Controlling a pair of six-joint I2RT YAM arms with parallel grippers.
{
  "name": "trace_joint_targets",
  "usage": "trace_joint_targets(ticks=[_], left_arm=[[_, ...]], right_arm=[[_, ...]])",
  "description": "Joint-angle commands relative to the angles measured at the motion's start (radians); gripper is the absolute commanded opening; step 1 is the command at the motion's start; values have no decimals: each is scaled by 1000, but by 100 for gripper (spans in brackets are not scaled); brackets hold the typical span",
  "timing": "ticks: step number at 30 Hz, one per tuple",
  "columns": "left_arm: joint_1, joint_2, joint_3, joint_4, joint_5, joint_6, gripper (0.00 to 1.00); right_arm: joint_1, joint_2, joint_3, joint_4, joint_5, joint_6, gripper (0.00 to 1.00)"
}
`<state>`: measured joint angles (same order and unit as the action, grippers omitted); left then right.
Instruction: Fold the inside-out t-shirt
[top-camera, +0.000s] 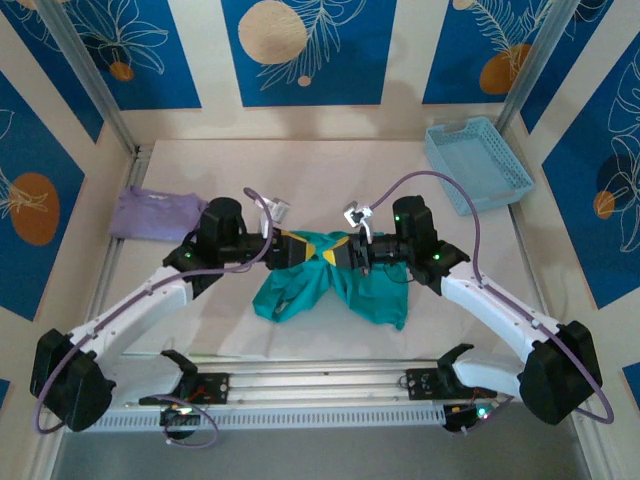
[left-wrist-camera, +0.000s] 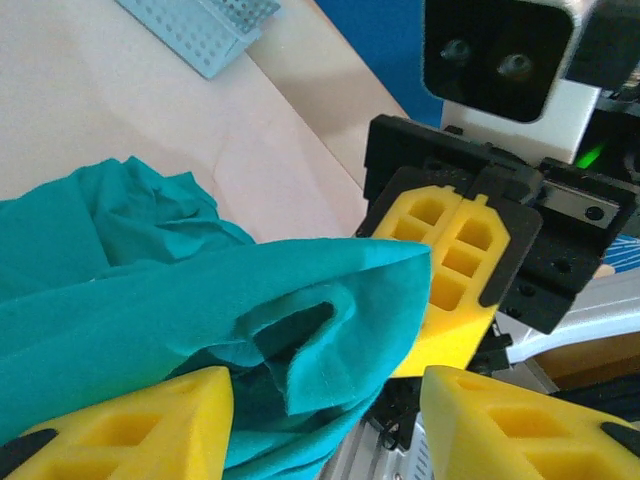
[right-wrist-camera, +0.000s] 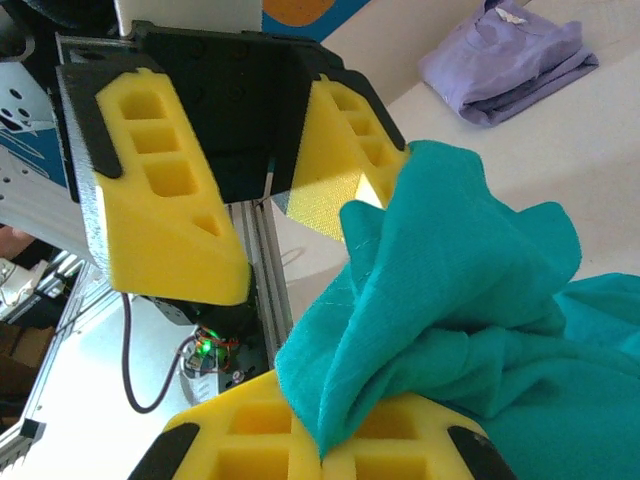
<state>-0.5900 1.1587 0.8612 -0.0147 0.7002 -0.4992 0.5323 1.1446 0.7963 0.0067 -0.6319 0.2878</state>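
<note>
The teal-green inside-out t-shirt (top-camera: 340, 290) is bunched at the table's middle, one end lifted between the two grippers. My right gripper (top-camera: 337, 256) is shut on a fold of the t-shirt (right-wrist-camera: 480, 300); its yellow fingers (right-wrist-camera: 250, 440) pinch the cloth edge at the bottom of the right wrist view. My left gripper (top-camera: 300, 250) faces it closely and stands open. In the left wrist view its jaws (left-wrist-camera: 328, 400) are apart, and the t-shirt (left-wrist-camera: 150, 300) lies against the left finger. The right gripper (left-wrist-camera: 440, 270) shows just beyond the cloth, and the left gripper (right-wrist-camera: 280, 240) shows open in the right wrist view.
A folded pale lavender garment (top-camera: 155, 212) lies at the left of the table. A light blue plastic basket (top-camera: 478, 165) stands at the back right. A metal rail (top-camera: 320, 385) runs along the near edge between the arm bases.
</note>
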Motion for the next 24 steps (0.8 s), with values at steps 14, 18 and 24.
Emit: trace_joint_targets(ticks=[14,18,24], left_arm=[[-14,-20,60,53,5,-47,0],[-21,-40,74,11,-35,-51,0],[-30,-55,109,-81,-74,-30,0]], right_arm=[[77,-60,14,-120,373,-80,28],[157,-55,-32,-59,463,-143,41],[187,-18,-64,4,555,-144,35]])
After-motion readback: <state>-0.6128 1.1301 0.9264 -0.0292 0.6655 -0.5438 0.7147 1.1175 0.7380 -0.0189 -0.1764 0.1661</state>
